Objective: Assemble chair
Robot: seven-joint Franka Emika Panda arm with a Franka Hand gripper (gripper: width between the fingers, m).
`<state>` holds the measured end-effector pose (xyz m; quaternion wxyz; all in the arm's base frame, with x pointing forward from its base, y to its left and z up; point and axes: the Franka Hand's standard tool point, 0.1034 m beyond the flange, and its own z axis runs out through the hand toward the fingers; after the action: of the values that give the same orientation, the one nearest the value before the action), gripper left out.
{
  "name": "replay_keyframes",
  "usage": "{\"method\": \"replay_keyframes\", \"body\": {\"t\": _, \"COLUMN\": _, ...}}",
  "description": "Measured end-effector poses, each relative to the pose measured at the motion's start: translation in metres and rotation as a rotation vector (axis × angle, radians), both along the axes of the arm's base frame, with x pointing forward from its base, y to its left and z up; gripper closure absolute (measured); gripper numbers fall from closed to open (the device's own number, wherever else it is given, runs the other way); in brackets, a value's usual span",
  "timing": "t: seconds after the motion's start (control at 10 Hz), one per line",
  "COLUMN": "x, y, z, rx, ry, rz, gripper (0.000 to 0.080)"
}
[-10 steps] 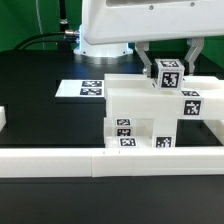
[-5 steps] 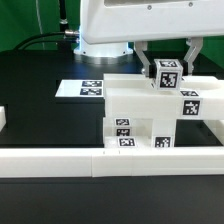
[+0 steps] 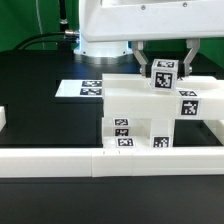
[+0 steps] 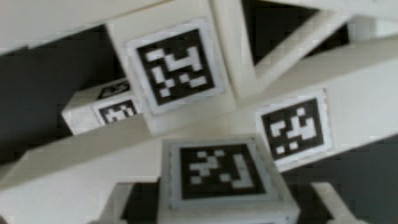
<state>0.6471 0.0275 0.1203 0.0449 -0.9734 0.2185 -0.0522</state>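
A square-ended leg [image 3: 165,71] is held at its tagged end by the hand [image 3: 166,75], which is clamped on it: in the exterior view a dark finger [image 3: 144,64] is pressed against each side of the leg. In the wrist view the same leg [image 4: 222,165] is seen end-on with its tag facing the camera, and the hand [image 4: 226,206] is closed against its two sides.

The leg is held at the top rear of the chair assembly [image 3: 132,105], towards the exterior view's right. Whether the leg is seated in the assembly or only held against it cannot be told. The assembly is stood on the black worktop [image 3: 40,115], just behind the long white border rail [image 3: 60,160], and several black-and-white tags are shown on its front and top faces.

Beyond the leg, slanted white bars of a braced frame [image 4: 299,50] and four further tagged faces are seen in the wrist view.

The marker board [image 3: 90,88] is laid flat on the worktop to the exterior view's left of the assembly. The white arm [image 3: 120,25] is seen above the hand.
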Motion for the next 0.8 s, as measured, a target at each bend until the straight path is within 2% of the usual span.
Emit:
{"method": "replay_keyframes", "body": {"t": 0.2, "x": -0.0008, "y": 0.0012, "z": 0.0001, "rx": 0.017, "ry": -0.021, "rz": -0.162, "gripper": 0.0515}}
{"method": "replay_keyframes", "body": {"t": 0.5, "x": 0.0007, "y": 0.0071, "z": 0.0005, "rx": 0.072, "ry": -0.033, "rz": -0.443, "gripper": 0.0515}}
{"method": "replay_keyframes", "body": {"t": 0.8, "x": 0.0006, "y": 0.0090, "z": 0.0003, "rx": 0.112, "ry": -0.020, "rz": -0.582, "gripper": 0.0515}}
